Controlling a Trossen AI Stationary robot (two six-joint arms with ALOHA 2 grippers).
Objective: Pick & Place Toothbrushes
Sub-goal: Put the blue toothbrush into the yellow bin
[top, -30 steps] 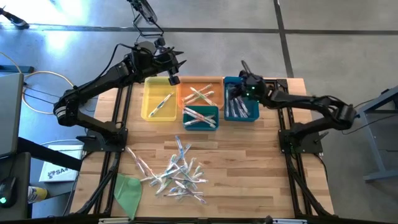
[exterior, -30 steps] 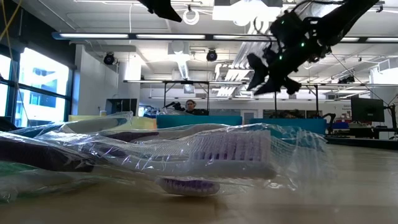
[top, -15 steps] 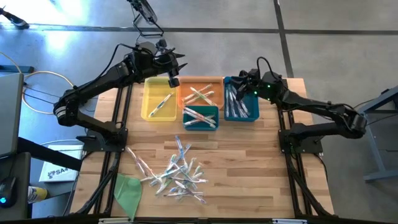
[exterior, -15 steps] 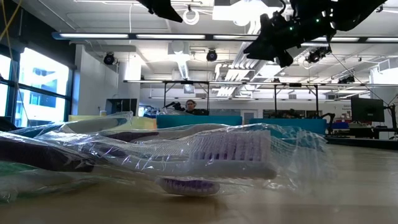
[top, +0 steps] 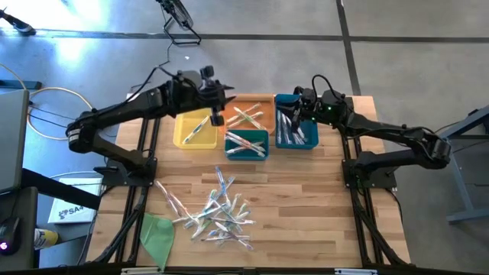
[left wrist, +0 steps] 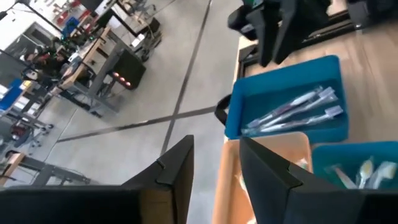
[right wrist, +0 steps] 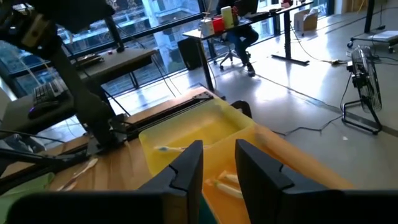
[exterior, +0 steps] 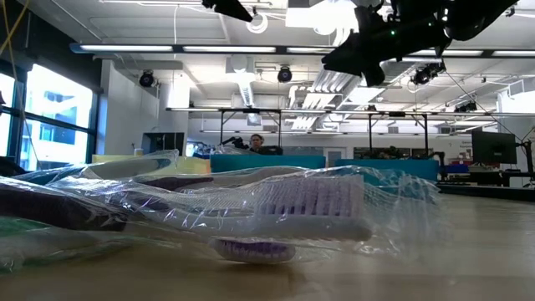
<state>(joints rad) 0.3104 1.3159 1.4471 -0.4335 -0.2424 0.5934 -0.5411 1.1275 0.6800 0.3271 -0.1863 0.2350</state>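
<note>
Many clear-wrapped toothbrushes (top: 215,211) lie in a loose pile on the wooden table's near half, and one fills the foreground of the low view (exterior: 284,209). More lie in the yellow bin (top: 195,127), orange bin (top: 246,114), teal bin (top: 246,144) and blue bin (top: 297,131). My left gripper (top: 217,114) hangs high over the edge between the yellow and orange bins; its fingers (left wrist: 180,168) stand open with nothing between them. My right gripper (top: 290,111) hovers over the blue bin's far left corner, pointing toward the table's left, open (right wrist: 219,162) and empty.
The bins stand in a row along the table's far half. A flat green cloth (top: 158,234) lies at the near left corner. Bare wood lies to the right of the pile. The two grippers face each other across the orange bin.
My left gripper has swung toward the table's near side, from over the yellow bin's far edge to over the yellow-orange border. My right gripper has risen from the blue bin and tipped up from pointing down to nearly level.
</note>
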